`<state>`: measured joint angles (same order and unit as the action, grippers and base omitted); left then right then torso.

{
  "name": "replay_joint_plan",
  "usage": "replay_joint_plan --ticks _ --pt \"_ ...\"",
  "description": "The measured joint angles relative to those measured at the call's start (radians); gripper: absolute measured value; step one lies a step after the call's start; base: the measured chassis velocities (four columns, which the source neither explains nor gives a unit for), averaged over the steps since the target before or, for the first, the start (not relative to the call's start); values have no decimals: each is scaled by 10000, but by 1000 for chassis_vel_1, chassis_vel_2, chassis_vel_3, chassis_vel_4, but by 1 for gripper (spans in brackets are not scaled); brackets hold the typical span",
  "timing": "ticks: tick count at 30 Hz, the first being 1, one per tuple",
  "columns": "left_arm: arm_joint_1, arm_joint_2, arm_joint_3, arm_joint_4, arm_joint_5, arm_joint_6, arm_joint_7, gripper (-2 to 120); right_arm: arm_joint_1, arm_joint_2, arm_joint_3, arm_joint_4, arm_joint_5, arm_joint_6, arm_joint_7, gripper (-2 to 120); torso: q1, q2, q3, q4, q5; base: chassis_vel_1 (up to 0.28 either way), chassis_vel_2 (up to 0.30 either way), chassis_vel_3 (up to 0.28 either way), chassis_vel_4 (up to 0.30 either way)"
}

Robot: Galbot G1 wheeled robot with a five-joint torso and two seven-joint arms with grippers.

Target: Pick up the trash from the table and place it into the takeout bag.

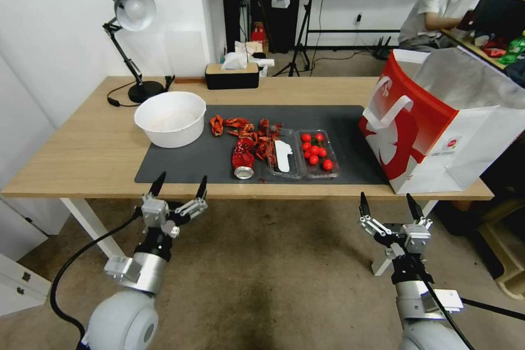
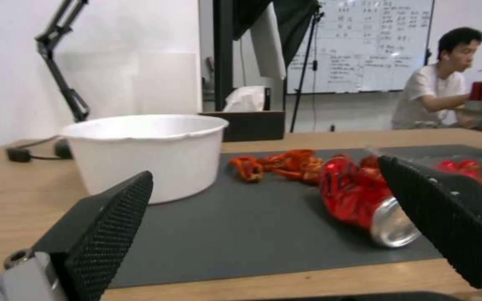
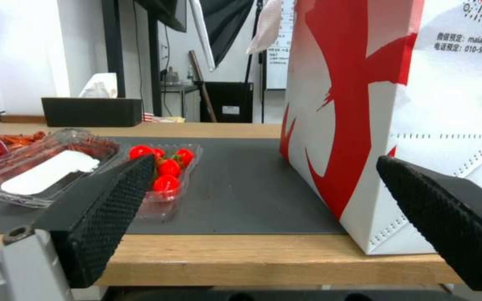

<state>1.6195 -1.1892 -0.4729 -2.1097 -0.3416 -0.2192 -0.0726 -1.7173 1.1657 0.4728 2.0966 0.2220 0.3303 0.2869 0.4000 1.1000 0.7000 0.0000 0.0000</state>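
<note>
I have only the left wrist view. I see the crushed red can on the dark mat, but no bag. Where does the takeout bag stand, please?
Observer: The takeout bag stands upright at the right end of the table, at the mat's right edge.
Operator: Is the right claw holding something?
Observer: No. The right claw is open and empty, low in front of the table's front edge, near the bag.
Operator: What lies between the can and the bag?
Observer: An open clear tray of cherry tomatoes lies on the mat, just right of the can.
</note>
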Motion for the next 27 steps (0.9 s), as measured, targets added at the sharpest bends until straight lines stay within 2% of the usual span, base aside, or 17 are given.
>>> replay_joint_plan --ticks 4,13,19,24,27 --pt "333 -80 -56 130 337 -328 -15 100 4 12 -3 0 4 1 1 100 0 0 0 1 1 0 0 0 0" --pt "306 -168 266 215 519 -465 -27 100 -13 -6 -1 26 11 6 7 100 0 0 0 -1 1 0 0 0 0" --pt "-483 58 778 213 346 -87 21 100 -120 22 32 65 1 7 16 100 0 0 0 0 -1 0 0 0 0" --pt "-1212 485 1109 250 -110 251 383 100 -93 -9 3 85 -14 5 17 100 1 -1 1 -5 0 0 0 0 0" --pt "-1382 648 1185 225 -363 443 496 100 87 -113 -147 15 11 -36 14 100 0 -2 0 3 0 0 0 0 0"
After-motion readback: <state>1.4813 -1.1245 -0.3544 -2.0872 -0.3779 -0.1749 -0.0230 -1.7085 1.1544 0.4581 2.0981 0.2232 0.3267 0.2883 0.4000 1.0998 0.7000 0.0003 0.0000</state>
